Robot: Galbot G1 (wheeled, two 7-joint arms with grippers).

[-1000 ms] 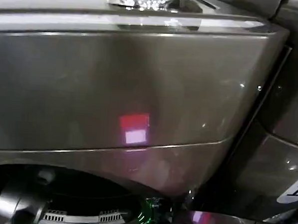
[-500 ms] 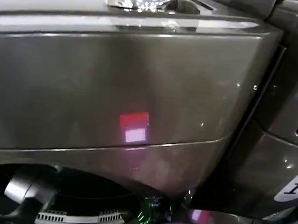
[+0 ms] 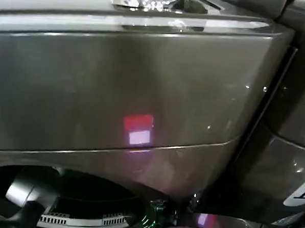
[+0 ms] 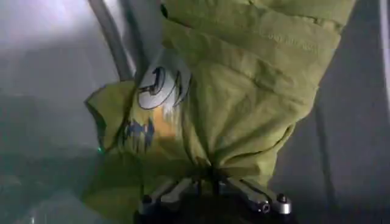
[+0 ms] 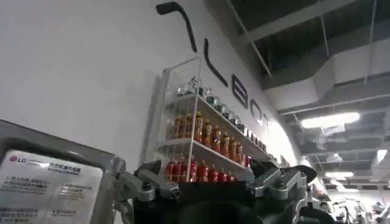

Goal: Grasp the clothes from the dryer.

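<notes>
A dark grey-bronze dryer front is seen close up, its drum mouth low down. Over the last second the left arm is shifted slightly inside the mouth. The clothes are clamped by the left gripper, so withdrawal seems next. The right gripper is held spread, aimed at a far drinks shelf.

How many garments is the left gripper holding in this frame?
1. A single bunch of yellow-green clothes hangs gathered between the left gripper's fingers, a printed patch showing on one side. Folds could hide a second item behind it.
</notes>
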